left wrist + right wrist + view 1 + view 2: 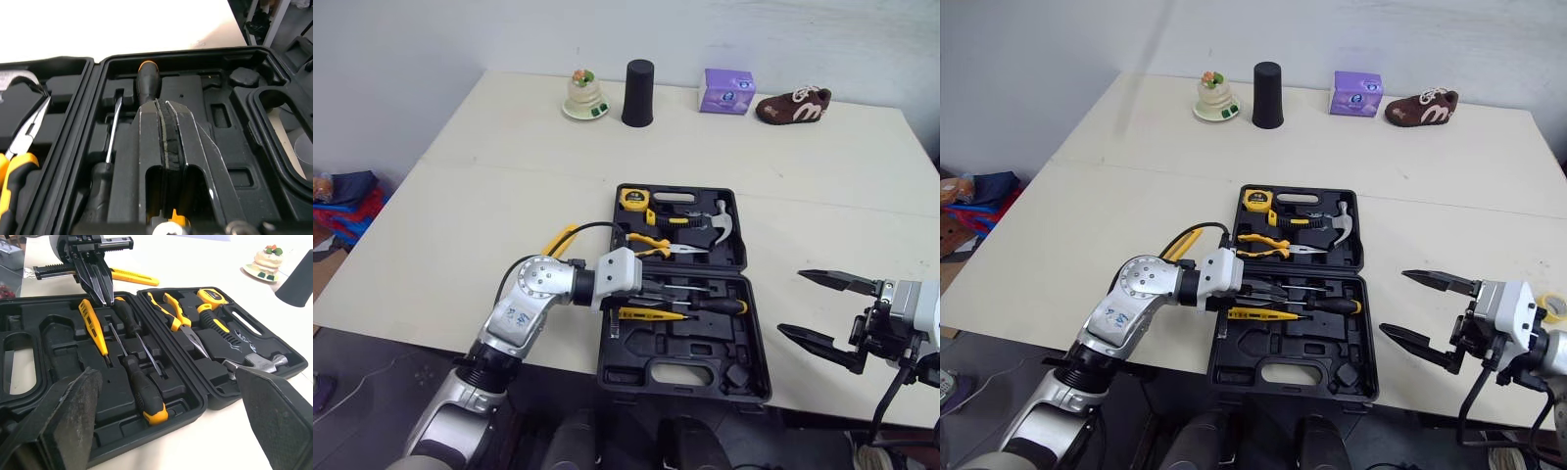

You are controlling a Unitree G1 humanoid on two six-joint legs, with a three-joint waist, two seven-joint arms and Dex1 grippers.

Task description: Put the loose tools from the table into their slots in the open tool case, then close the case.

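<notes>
Left gripper [161,104]: pinched together above screwdriver [146,81].
Right gripper [790,302]: spread wide, empty.
Seating: screwdriver likely best pressed flat.

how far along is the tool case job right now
Mostly packed: the hammer, pliers, tape measure and screwdrivers sit in the case. In hand: the left gripper, jaws shut, is over the screwdrivers. Left: a yellow tool lies on the table beside the case, and the case is not yet closed. The right gripper hovers open beside it.
</notes>
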